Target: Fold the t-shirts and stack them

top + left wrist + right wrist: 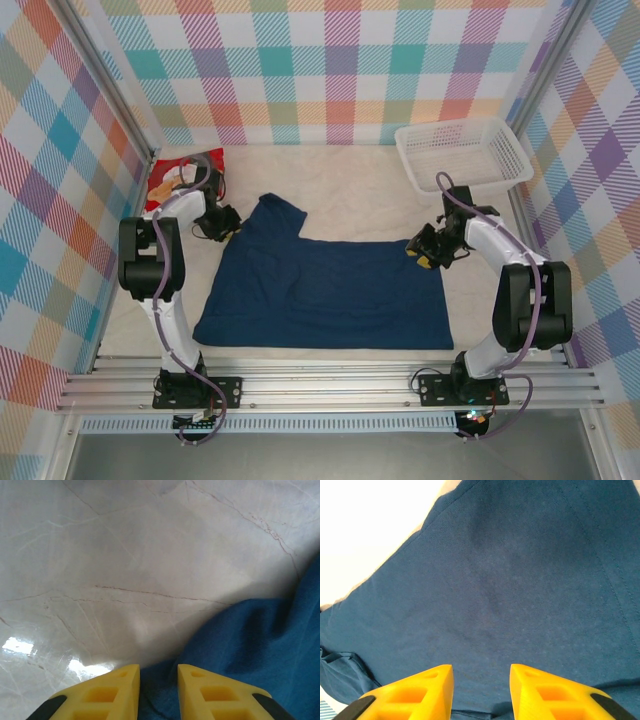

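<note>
The pale table (340,175) carries the navy t-shirt (320,295) lying flat across the middle of the top view. Its body is a broad rectangle, and one sleeve (280,210) juts out at its upper left. The red t-shirt (165,185) lies flat in the upper left corner against the wall, well apart from the navy one, and the white basket (470,155) sits in the upper right corner. I judge that I am partway through the fold: the navy shirt is already doubled over once, lengthwise, and the red one is untouched. My left gripper (159,671) is at the sleeve, left of centre in the top view. Its jaws show only a narrow gap with the cloth's edge lying in it, and I cannot tell whether the cloth is pinched. My right gripper (481,671) is at the shirt's upper right corner, jaws partly apart over blue cloth, with no clear hold that I can see. Next I need the left jaws firmly on the sleeve. Then my left gripper folds the sleeve inward while the right stays put.
</note>
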Motion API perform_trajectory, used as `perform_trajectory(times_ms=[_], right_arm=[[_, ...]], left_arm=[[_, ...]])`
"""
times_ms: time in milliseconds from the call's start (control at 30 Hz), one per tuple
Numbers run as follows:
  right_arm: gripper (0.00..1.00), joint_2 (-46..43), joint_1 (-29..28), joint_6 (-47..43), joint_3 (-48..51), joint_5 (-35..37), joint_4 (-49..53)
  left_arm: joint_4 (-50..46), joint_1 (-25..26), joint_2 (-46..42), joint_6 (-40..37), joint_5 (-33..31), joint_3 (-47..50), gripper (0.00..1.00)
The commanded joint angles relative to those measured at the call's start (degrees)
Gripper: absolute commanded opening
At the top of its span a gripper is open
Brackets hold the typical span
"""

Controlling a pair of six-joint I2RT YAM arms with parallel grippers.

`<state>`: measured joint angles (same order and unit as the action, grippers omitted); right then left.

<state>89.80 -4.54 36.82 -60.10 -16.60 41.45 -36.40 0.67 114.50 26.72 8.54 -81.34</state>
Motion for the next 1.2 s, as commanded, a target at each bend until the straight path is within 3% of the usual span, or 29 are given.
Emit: perform_trajectory(times_ms=[0,200,667,1167], right_arm=[[0.35,-1.4,-0.3,0.1,1.1,-0.8,1.1],[0.35,-1.3,-0.4,0.1,1.2,-0.7,1.0],[0.34,-0.5,-0.5,0.0,1.1,-1.5,0.8],[0.34,0.6,-0.5,-0.3,1.0,-2.1,0.9]], left_arm=[[-0.9,0.3,0.1,-1.3,-0.1,0.7,0.21],[-2.3,1.9,-3.5,-1.5,-3.1,0.9,0.01],[-14.4,17.9,-7.4,4.6,-17.8,-0.5,0.0],[-16.5,25.8,-5.0,13.6,-17.7,0.2,0.0]])
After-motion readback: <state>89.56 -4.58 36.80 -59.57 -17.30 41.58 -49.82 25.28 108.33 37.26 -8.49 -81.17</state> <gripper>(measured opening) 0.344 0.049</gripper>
